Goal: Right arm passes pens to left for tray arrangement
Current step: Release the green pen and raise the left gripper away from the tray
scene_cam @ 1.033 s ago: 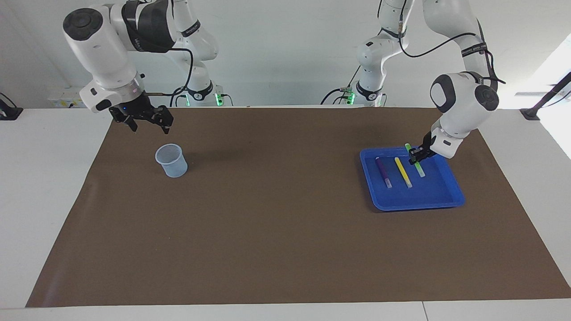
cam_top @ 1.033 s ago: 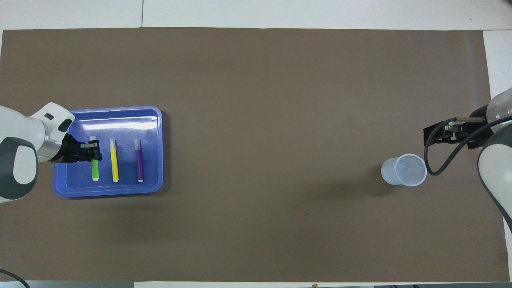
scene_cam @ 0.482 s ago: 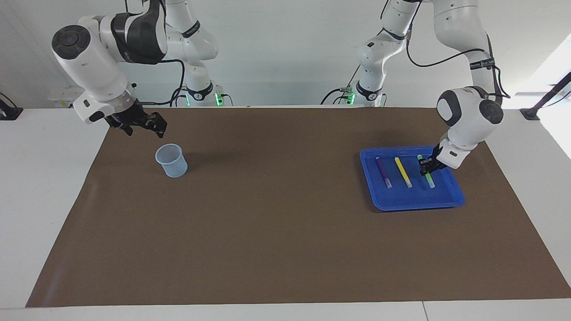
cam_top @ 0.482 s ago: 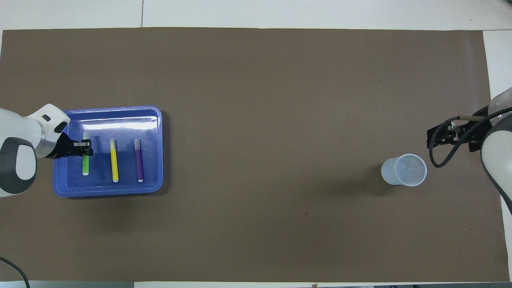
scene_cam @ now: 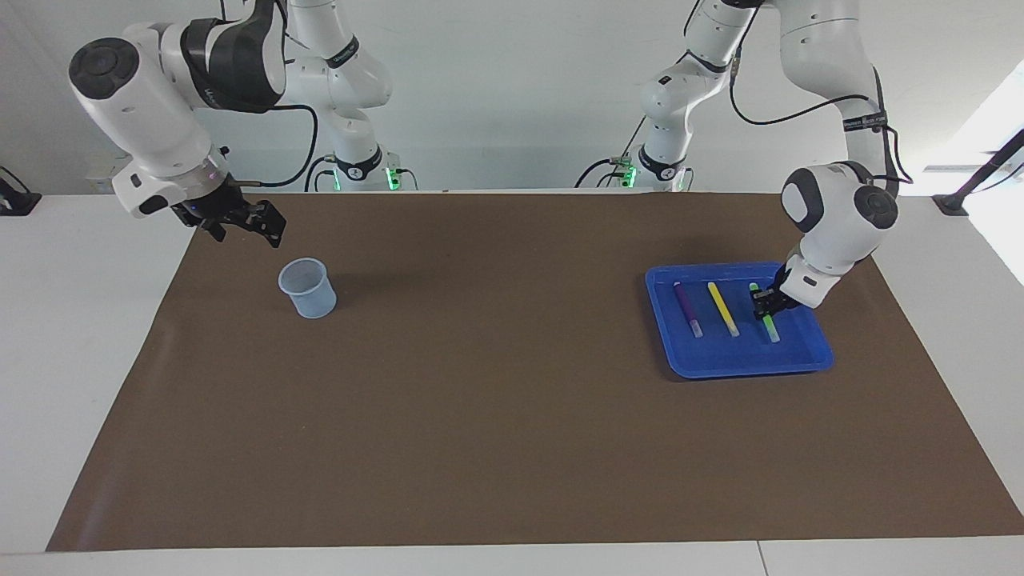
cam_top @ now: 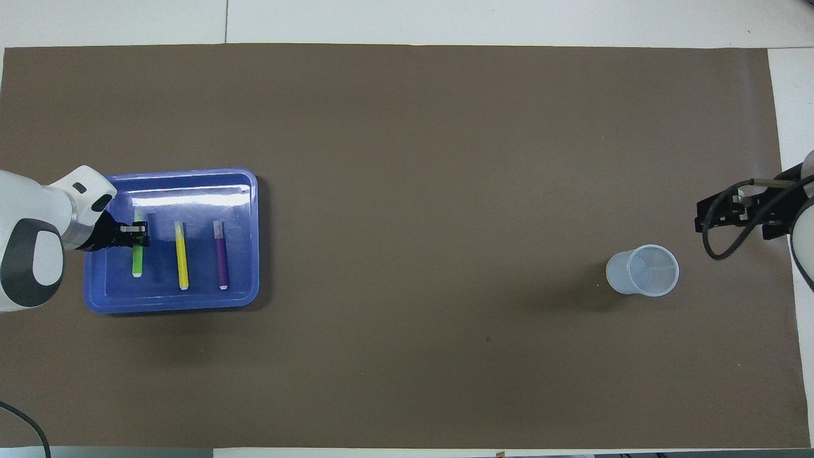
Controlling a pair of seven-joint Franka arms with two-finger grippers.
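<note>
Left gripper (scene_cam: 766, 304) clamps the green pen (scene_cam: 766, 318) lying in the tray (scene_cam: 744, 366) beside two others, right gripper (scene_cam: 240, 224) spread open near the cup (scene_cam: 307, 288)

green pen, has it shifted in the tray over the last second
Yes. The green pen went away from the yellow pen, toward the tray edge at the left arm's end.

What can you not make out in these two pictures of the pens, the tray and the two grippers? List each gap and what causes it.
- Green pen: in both views the left gripper covers its middle, so whether the grip has let go cannot be told.
- Right gripper: the overhead view cuts off most of its arm at the edge.
- Tray: the left arm hides one rim overhead.
</note>
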